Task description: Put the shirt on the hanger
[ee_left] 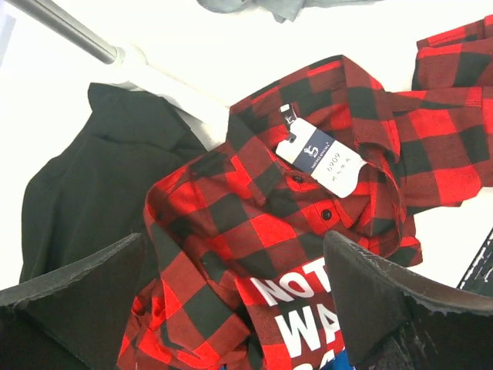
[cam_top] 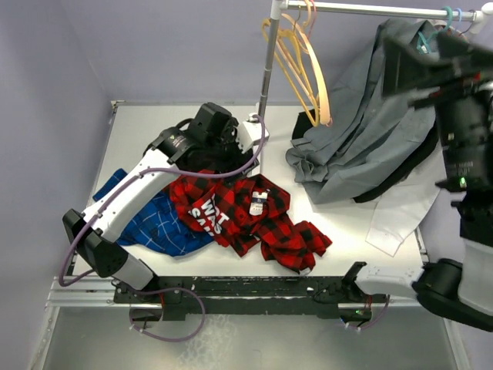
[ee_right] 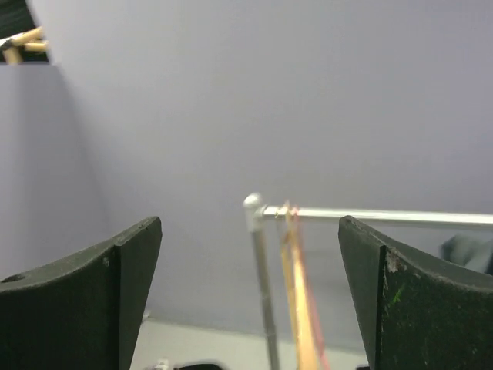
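Note:
The red-and-black checked shirt point(cam_top: 258, 220) lies crumpled on the white table point(cam_top: 154, 123), its white lettering point(cam_top: 212, 217) to the left and its white label point(cam_top: 258, 202) in the middle. In the left wrist view the shirt point(ee_left: 254, 223) fills the centre, with the label point(ee_left: 320, 158) on it. My left gripper point(ee_left: 246, 308) is open well above the shirt, its fingers either side of the lettering; it also shows in the top view point(cam_top: 218, 154). My right gripper point(ee_right: 250, 301) is open and empty, raised high at the right point(cam_top: 416, 58), facing the rail. A thin pink hanger hook point(cam_top: 310, 17) hangs among the tan hangers.
Tan wooden hangers point(cam_top: 304, 65) hang on the metal rail point(cam_top: 370, 9), whose post point(cam_top: 266, 85) stands behind the shirt. A grey garment point(cam_top: 362, 139) hangs at the right. A blue checked shirt point(cam_top: 162, 223) and a black garment point(ee_left: 85, 185) lie to the shirt's left.

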{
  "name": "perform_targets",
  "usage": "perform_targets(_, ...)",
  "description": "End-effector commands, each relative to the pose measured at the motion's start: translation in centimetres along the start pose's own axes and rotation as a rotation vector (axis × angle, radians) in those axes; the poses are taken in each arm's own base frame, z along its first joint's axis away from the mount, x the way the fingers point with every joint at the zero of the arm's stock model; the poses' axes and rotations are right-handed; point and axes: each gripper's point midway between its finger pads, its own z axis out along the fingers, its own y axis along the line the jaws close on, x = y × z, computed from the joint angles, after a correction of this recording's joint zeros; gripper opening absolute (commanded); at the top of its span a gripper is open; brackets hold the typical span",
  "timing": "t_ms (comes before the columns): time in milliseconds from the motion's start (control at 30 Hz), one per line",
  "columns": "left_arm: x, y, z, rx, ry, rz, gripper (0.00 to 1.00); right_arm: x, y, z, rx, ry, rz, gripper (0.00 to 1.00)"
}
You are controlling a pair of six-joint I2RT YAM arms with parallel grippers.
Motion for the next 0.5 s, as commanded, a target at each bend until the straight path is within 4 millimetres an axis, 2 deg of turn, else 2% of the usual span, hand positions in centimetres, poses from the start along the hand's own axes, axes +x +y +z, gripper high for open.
perform_targets(0,-1.1,0.4,0.6,-0.012,-0.029,-0.051,1.0,5.2,-2.5,5.5,0.062,0.153,-0.216,0.94)
perform_targets(33,-1.2,0.4,0.4,-0.015,-0.035,-0.053,1.0,7.6,-2.8,6.9,0.04,0.202,-0.197,0.94)
perform_targets(100,-1.5,0.5,-0.1,-0.022,-0.048,-0.051,1.0,13.8,-5.8,9.4,0.043,0.347,-0.092,0.88)
perform_targets(167,-1.5,0.6,-0.8,-0.036,-0.058,-0.05,1.0,18.4,-8.9,10.7,0.072,0.413,0.008,0.82)
perform_targets(200,-1.5,0.6,-1.2,-0.041,-0.063,-0.048,1.0,18.0,-9.2,10.6,0.07,0.369,0.026,0.81)
perform_targets(300,-1.2,0.5,-2.1,-0.059,-0.078,-0.04,1.0,19.5,-11.1,10.6,0.034,0.343,0.106,0.83)
perform_targets(367,-0.8,0.4,-2.2,-0.064,-0.076,-0.034,1.0,20.8,-13.3,10.7,0.039,0.352,0.139,0.81)
perform_targets(467,-0.6,0.3,-2.4,-0.07,-0.084,-0.031,1.0,23.2,-14.4,11.1,0.026,0.393,0.155,0.77)
